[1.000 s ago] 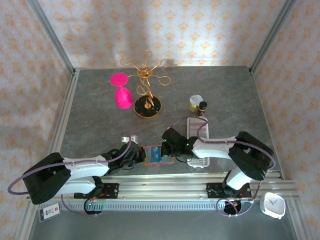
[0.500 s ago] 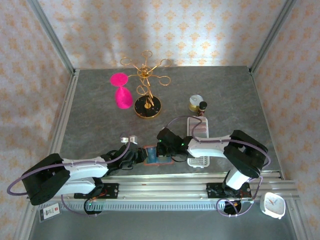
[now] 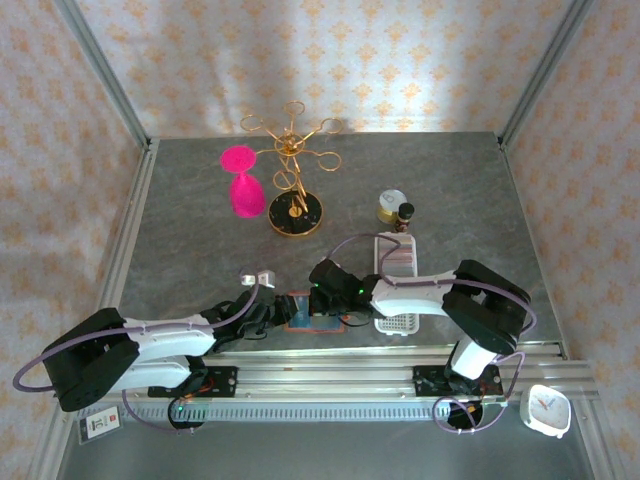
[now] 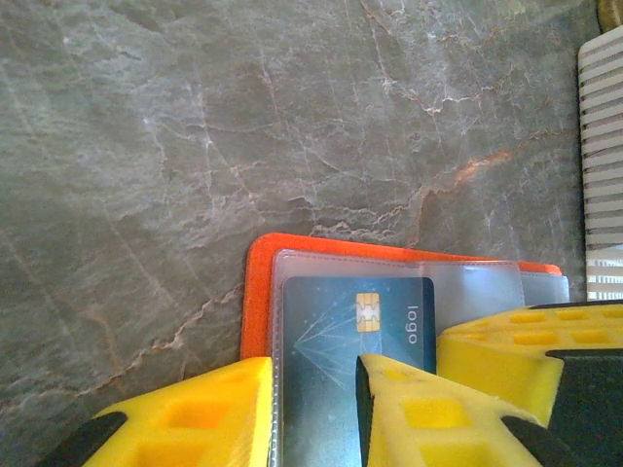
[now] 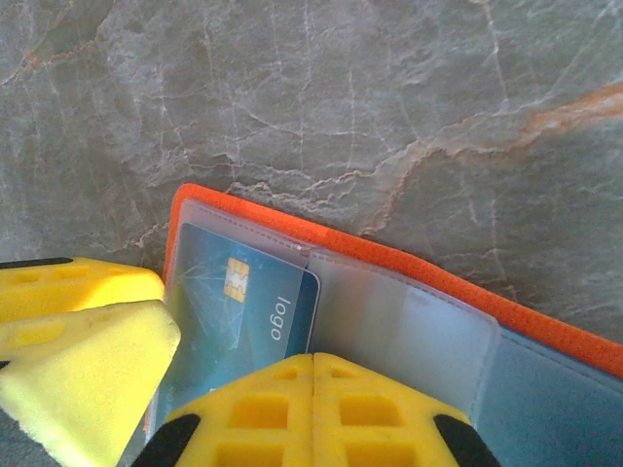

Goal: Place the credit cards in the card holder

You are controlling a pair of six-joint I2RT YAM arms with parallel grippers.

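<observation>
Because the marbled worktop point(image 3: 200, 230) looks smooth, the open card holder point(image 4: 256, 302), lying at its near edge between both arms, could skate under a push. The left claw point(image 4: 313, 375), fingers apart astride the holder's leaf, should pin it. Meanwhile the right claw point(image 5: 313, 375), fingers pressed together with nothing seen between them, should nudge the teal credit card point(image 4: 331, 321) flat along its clear pocket, never downward. As for containers, what the long white tray point(image 4: 604, 146) just beside holds is too small to tell; the holder carries that one card, mostly seated, and its neighbouring pocket looks empty.
</observation>
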